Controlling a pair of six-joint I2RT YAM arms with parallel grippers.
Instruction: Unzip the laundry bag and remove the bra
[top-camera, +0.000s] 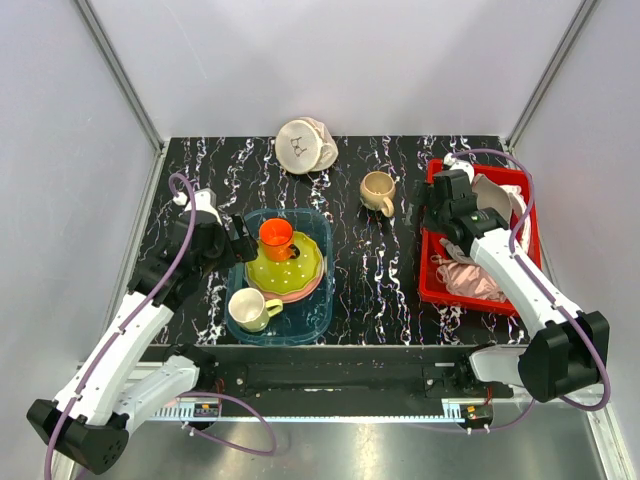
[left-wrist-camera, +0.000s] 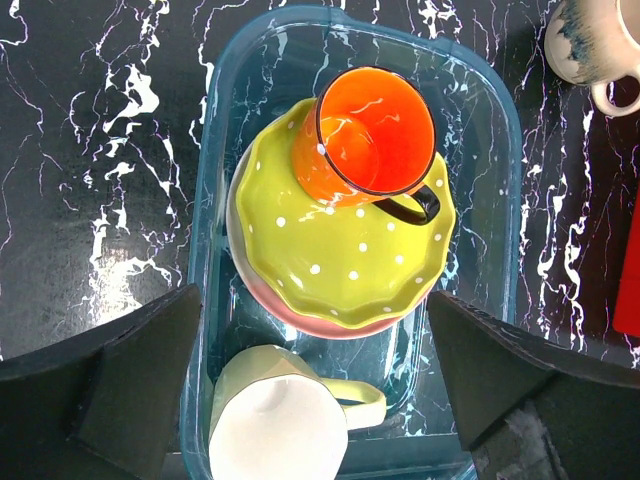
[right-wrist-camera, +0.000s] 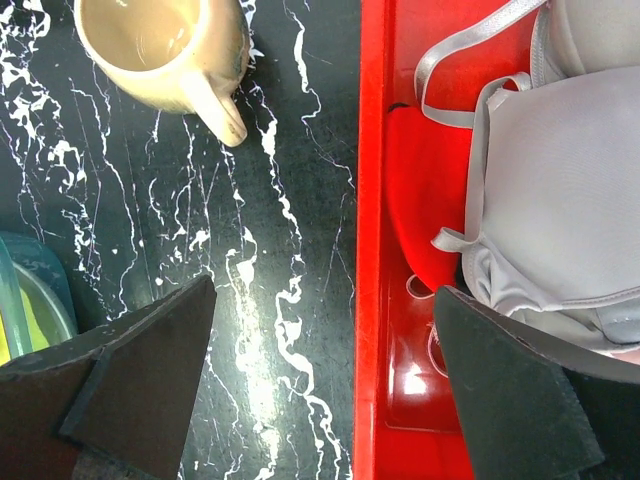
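Observation:
The laundry bag (top-camera: 305, 145), a round off-white pouch with a small black drawing, lies at the far middle of the table, its halves partly parted. No peach-orange bra shows; it is hidden. My left gripper (top-camera: 243, 238) is open and empty, hovering over the blue bin, far from the bag; in the left wrist view it (left-wrist-camera: 315, 385) straddles the bin's near end. My right gripper (top-camera: 432, 212) is open and empty above the left rim of the red bin, also far from the bag; in the right wrist view it (right-wrist-camera: 325, 375) spans that rim.
A blue bin (top-camera: 318, 318) holds a green dotted plate (left-wrist-camera: 350, 255) on a pink plate, an orange mug (left-wrist-camera: 365, 135) and a pale yellow mug (left-wrist-camera: 275, 420). A cream mug (top-camera: 378, 191) stands mid-table. The red bin (right-wrist-camera: 375, 330) holds a grey-beige bra (right-wrist-camera: 560, 210), red and pale pink garments.

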